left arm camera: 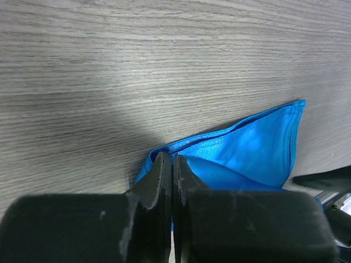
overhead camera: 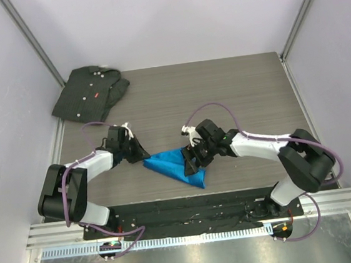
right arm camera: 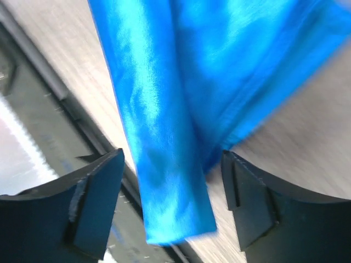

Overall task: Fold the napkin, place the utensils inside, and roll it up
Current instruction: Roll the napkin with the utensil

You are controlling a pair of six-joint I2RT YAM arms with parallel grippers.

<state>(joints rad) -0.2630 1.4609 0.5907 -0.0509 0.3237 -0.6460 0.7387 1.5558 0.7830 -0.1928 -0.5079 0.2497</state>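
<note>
**Napkin [overhead camera: 176,166] pinched at one end, straddled in the middle**

From above: lies as a bright blue wedge on the table [overhead camera: 234,94], near the front edge and between both arms. Shows the left gripper [overhead camera: 141,154] at its left tip and the right gripper [overhead camera: 190,166] over its middle. Also takes in, far back left, a dark buttoned shirt [overhead camera: 87,97] with a red tag [overhead camera: 96,94] — lettering too small to read.

From the left wrist: shows fingers [left arm camera: 159,181] pressed together on the napkin's corner, with blue cloth on either side of the tips.

From the right wrist: shows fingers [right arm camera: 98,192] spread wide — with a glossy fold of napkin between them.
</note>
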